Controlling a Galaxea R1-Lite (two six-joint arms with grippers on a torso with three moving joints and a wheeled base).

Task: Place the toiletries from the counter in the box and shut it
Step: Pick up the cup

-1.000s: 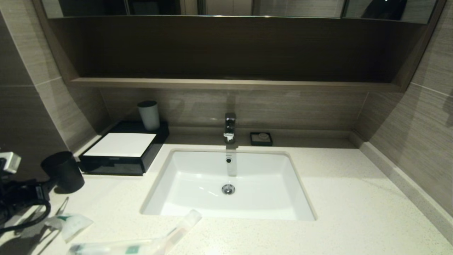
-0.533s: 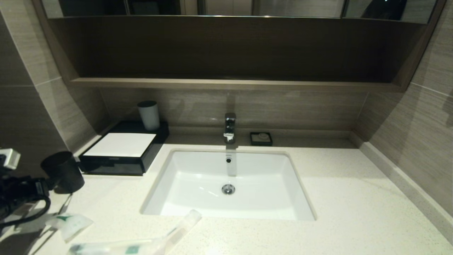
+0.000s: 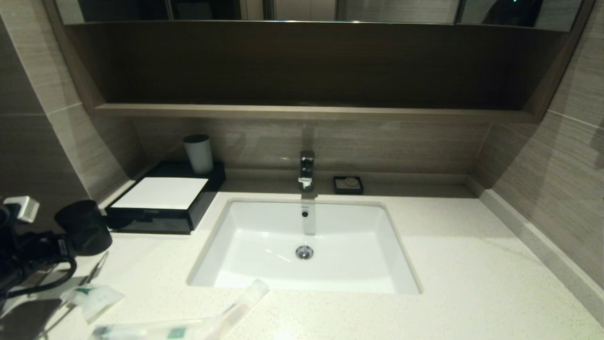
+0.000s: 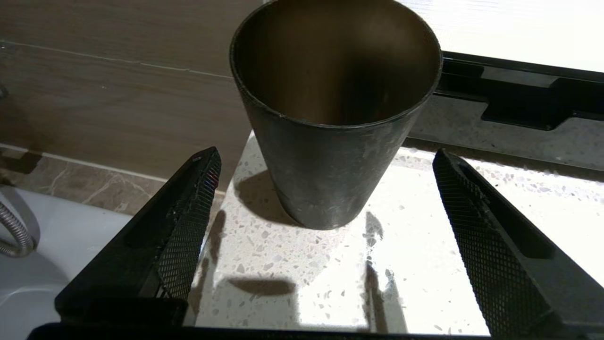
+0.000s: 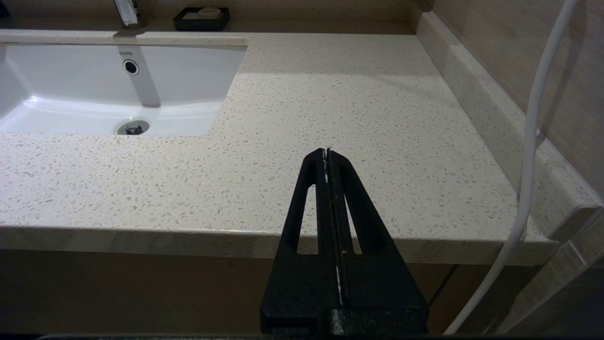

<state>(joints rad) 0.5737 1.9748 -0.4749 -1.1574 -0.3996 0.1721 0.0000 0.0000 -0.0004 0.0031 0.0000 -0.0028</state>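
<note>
A black box (image 3: pixel 155 218) with a white top (image 3: pixel 161 192) stands at the counter's back left; it also shows in the left wrist view (image 4: pixel 519 101). A small white-and-green tube (image 3: pixel 93 298) and a long clear toothbrush packet (image 3: pixel 188 323) lie at the front left edge. My left gripper (image 4: pixel 325 152) is open and empty, low over the counter, with its fingers (image 4: pixel 188 222) to either side of a black cup (image 4: pixel 335 108) and short of it. My right gripper (image 5: pixel 326 153) is shut and empty over the counter's front right edge.
The black cup (image 3: pixel 85 227) stands left of the box, beside my left arm (image 3: pixel 28 255). A grey cup (image 3: pixel 198 153) stands on the box's back. The white sink (image 3: pixel 304 245), faucet (image 3: pixel 306 170) and soap dish (image 3: pixel 348 184) fill the middle. A white cable (image 5: pixel 533 141) hangs at right.
My left arm has shifted a little forward and right, toward the black cup. The toiletries, the box and the right arm have not moved.
</note>
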